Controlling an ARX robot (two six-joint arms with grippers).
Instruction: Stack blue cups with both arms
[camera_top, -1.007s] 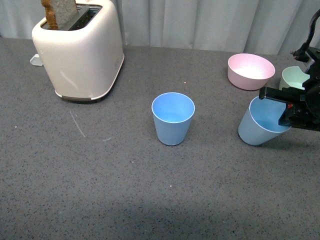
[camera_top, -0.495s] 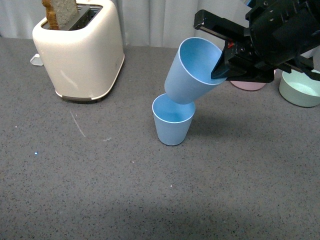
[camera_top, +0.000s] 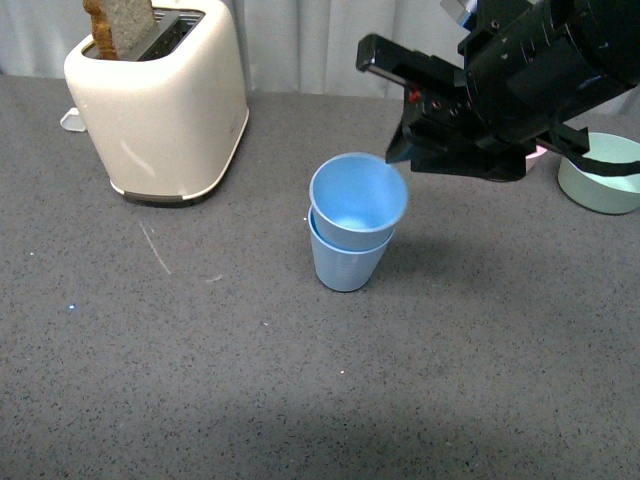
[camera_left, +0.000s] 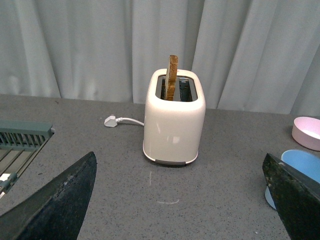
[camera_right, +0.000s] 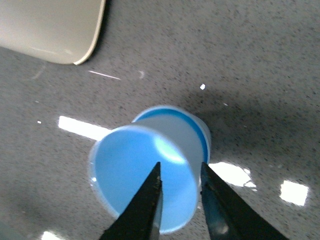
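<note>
Centrally, right gripper (camera_right: 181, 166) loosening on upper cup (camera_top: 358, 205) in lower cup (camera_top: 345, 268); left gripper (camera_left: 179, 157) agape; toaster (camera_top: 160, 100) aside.

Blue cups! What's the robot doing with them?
It is stacking them. The right gripper is opening at the rim of the top blue cup, one finger inside and one outside. That cup sits a little tilted in the bottom blue cup, which stands on the grey table. The cup is being let go. The left gripper is open, holds nothing and faces the toaster.
</note>
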